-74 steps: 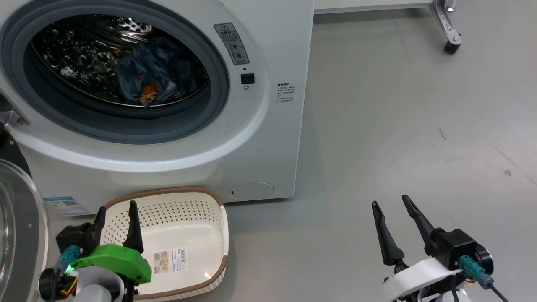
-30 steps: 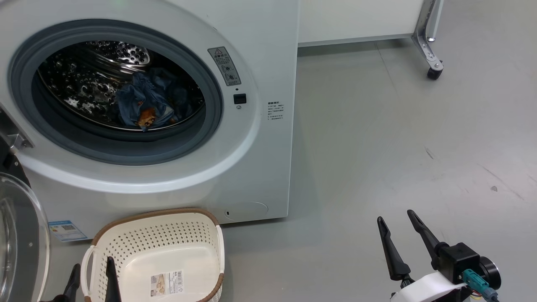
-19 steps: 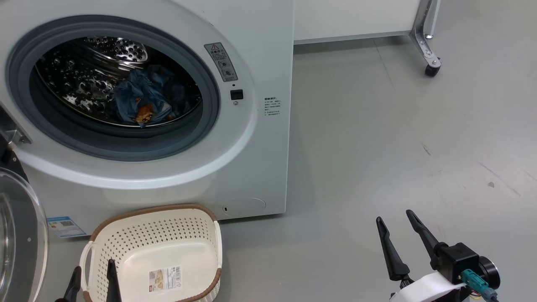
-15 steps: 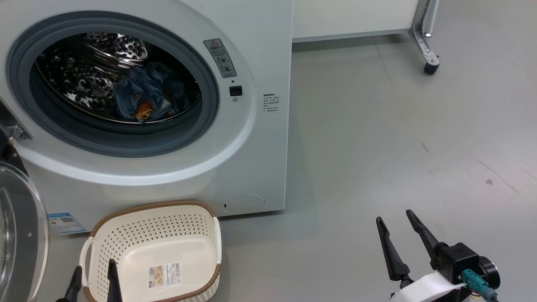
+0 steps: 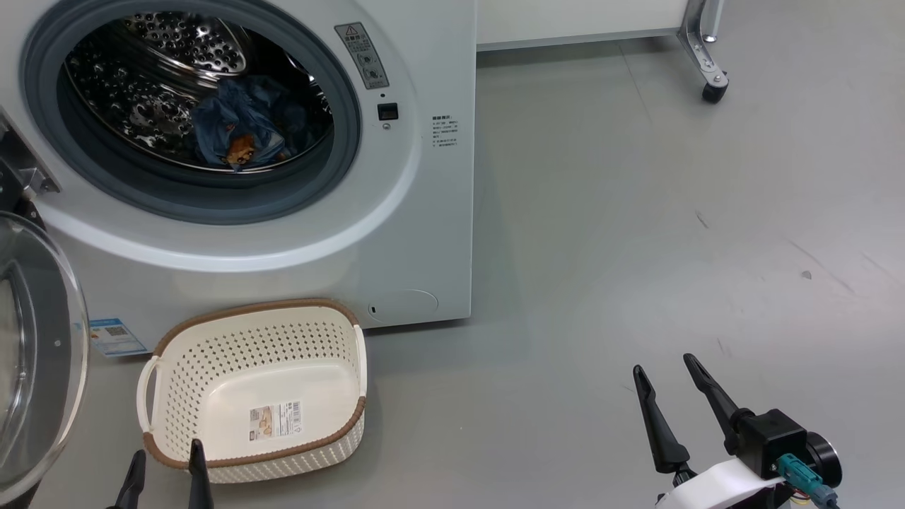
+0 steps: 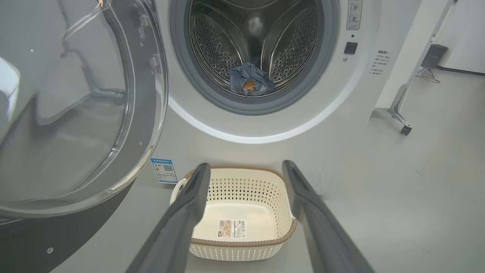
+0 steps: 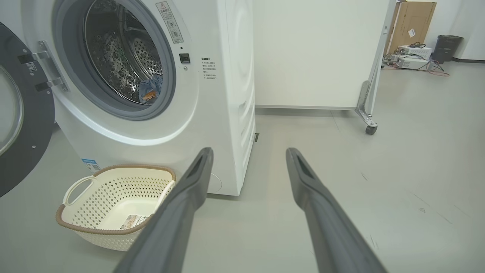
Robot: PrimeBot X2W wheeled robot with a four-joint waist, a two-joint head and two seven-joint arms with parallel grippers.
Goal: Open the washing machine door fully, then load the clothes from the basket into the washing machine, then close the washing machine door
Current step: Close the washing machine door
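Clothes [image 5: 240, 134] are sitting in the drum of the washing machine [image 5: 424, 212], with the basket [image 5: 212, 367] lying empty on the floor just in front. The washing machine door [image 5: 42, 339] is hanging wide open at left, so unloading looks next. The left claw [image 5: 164, 463] is hovering near the basket, fingers apart, gripping nothing. The right claw [image 5: 666, 378] is idling far right, also apart.

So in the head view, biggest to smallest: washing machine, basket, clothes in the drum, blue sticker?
1. washing machine, largest by far.
2. basket.
3. clothes, clearly smaller, though they lie farther from the camera.
4. blue sticker, smallest.
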